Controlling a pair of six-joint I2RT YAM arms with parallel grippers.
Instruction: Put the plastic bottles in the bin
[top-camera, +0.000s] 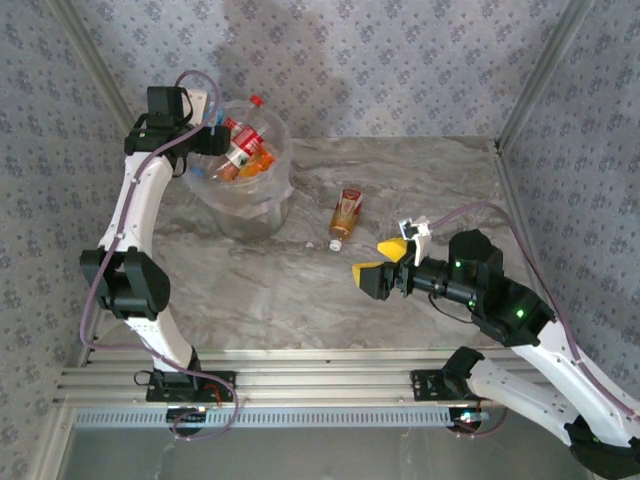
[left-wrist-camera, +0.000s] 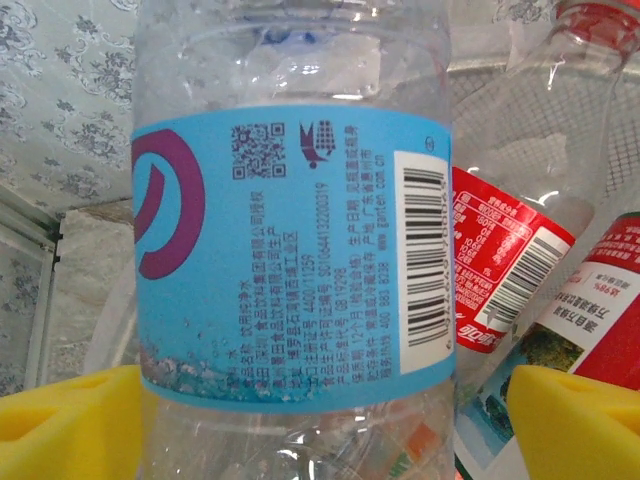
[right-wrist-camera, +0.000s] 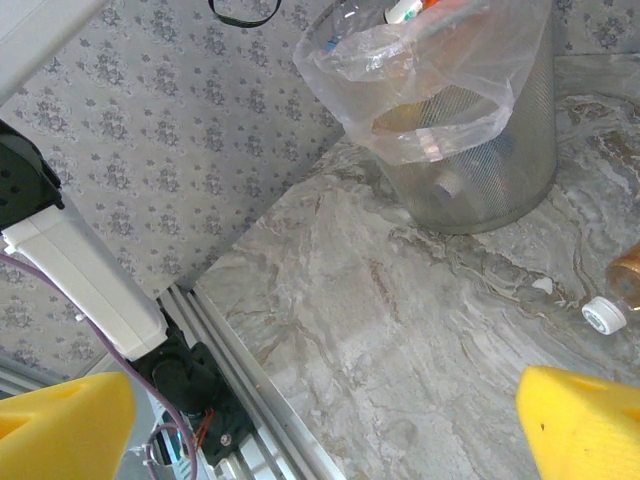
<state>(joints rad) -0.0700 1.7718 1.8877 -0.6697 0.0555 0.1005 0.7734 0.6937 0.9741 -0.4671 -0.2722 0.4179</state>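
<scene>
Left gripper (left-wrist-camera: 325, 425) jaws apart either side of blue-labelled bottle (left-wrist-camera: 290, 260) over heaped far-left bin (top-camera: 285, 160); bottle may bounce off the pile, over the rim. Right gripper (top-camera: 381, 258) spread, empty.

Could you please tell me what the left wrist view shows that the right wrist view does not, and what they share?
Left wrist: a close-up of a clear blue-labelled bottle between the left gripper's yellow fingers, with red-labelled bottles beside it. Right wrist: the bin from outside, its liner bag, the marble table and a white-capped bottle lying on it, past the right gripper. Shared: patterned wallpaper, and yellow fingers set apart at the bottom corners.
</scene>
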